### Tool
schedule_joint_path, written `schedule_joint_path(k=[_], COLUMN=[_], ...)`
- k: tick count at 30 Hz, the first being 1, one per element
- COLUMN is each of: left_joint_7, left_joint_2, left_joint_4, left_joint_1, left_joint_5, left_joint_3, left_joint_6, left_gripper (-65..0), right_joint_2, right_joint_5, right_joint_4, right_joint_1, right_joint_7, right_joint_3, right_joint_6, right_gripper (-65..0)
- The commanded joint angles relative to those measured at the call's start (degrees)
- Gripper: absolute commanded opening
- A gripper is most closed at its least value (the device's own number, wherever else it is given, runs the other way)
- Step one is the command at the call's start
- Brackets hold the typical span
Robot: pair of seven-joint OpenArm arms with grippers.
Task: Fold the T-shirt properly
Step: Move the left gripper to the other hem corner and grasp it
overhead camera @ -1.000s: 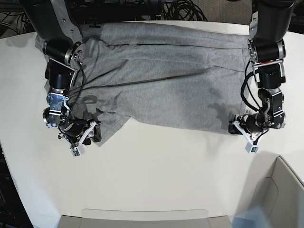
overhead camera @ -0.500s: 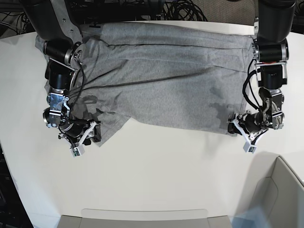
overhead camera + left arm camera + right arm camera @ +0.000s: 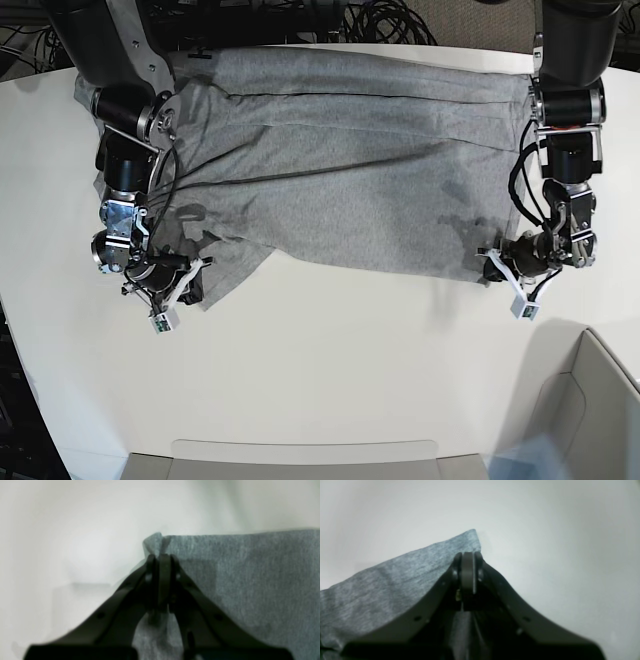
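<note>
T-shirt (image 3: pixel 370 205) spread on surface (image 3: pixel 330 370), folds toward far edge. Left gripper (image 3: pixel 161 557) pinching its near-edge corner, right gripper (image 3: pixel 468 555) pinching the other.

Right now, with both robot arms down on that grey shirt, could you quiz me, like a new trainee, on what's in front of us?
1. True or false: the T-shirt is neatly folded into a small square.
2. Multiple choice: where are the left fingers? A) at an edge of the shirt; B) up in the air, away from it; C) inside the grey bin.
3. Fill in: the table under the shirt is coloured ____.

Key: 1 false; 2 A; 3 white
</note>
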Motion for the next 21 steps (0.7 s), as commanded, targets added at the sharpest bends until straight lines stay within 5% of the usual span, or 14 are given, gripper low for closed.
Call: schedule_joint_path(k=[1,6,21], left_joint_7=[2.29,2.47,2.82], left_joint_2=[-0.37,-0.2,-0.46], left_joint_4=[0.14,0.14,0.14], left_joint_1=[-0.5,-0.59,-4.63], left_joint_5=[1.35,1.35,1.44], left_joint_3=[-2.24,-13.41,-14.64], left_joint_6=[-0.06,-0.06,-0.06], left_gripper=[-65.0,-65.0,-65.0], right_joint_2=[-0.27,-2.73,-4.4], right_joint_5=[-4.61,-4.7,-4.88], right_joint_4=[0.18,7.12,8.88], right_joint_1=[-0.14,0.39,11.82], right_joint_7=[-7.24,-7.24,-12.69], right_joint_3=[-0.37,-0.46,-3.62], right_joint_6=[0.29,0.29,0.29], right_gripper=[-65.0,-65.0,-65.0])
